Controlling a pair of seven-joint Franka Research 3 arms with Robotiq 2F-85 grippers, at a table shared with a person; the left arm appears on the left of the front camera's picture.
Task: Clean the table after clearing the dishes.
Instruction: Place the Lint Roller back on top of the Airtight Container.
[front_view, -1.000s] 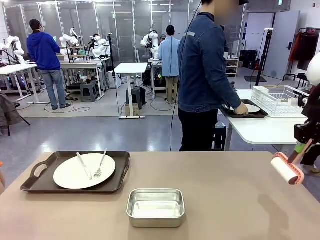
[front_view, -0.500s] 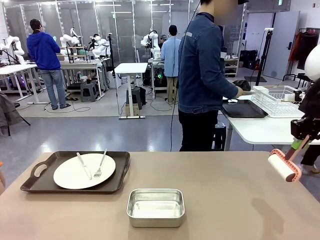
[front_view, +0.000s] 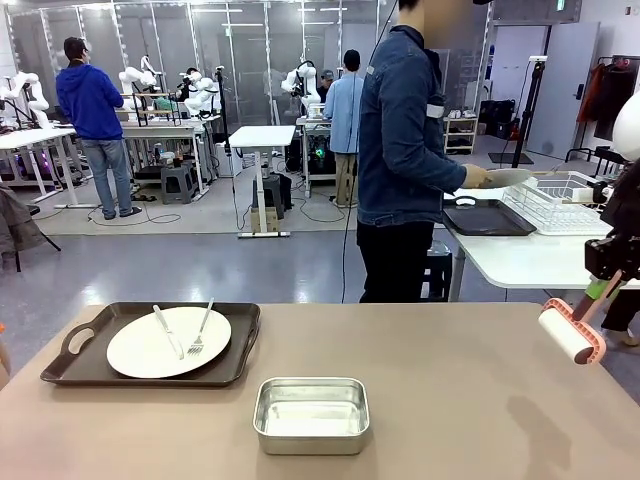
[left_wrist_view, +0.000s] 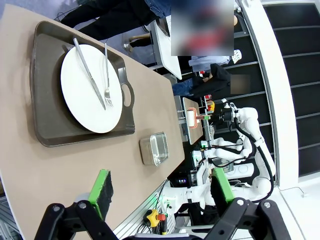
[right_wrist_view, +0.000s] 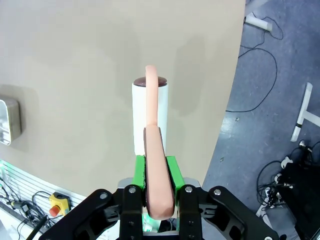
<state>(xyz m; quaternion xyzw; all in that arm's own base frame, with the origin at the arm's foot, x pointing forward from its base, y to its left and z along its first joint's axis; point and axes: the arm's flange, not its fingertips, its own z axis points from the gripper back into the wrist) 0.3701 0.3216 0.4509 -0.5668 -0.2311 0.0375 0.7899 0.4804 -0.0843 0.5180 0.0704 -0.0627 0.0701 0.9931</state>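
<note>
The job is between its two halves: the clearing is not finished and the wiping has not begun. One tray (front_view: 245, 330) sits on the left part of the worktop (front_view: 450, 380), carrying a white plate (front_view: 140, 350) with a knife (front_view: 168, 332) and fork (front_view: 202, 330) laid across it. A steel pan (front_view: 311, 384) stands near the front edge, to the right of the tray and apart from it. The person (front_view: 405, 150) at the far side is turned toward a side table, holding a second plate (front_view: 505, 177) above a wire rack (front_view: 550, 205), with an emptied dark tray (front_view: 487, 218) beside it.

The right end effector (front_view: 603, 290) is clamped on the pink handle of a lint roller (front_view: 570, 335), held by the worktop's right edge. In the right wrist view the roller hangs over bare surface near that edge. It seems to be off the surface, though neither angle settles whether it touches. The left end effector (left_wrist_view: 161, 192) stands wide open and empty, well apart from the tray and looking down on it and the pan.

Judging from this, the roller is ready but rolling should wait, or be limited to the bare right half. Next, the last tray has to leave the worktop. After that, the roller has to come down flat on its sticky drum and travel in straight passes, steering round the pan unless that goes too.
</note>
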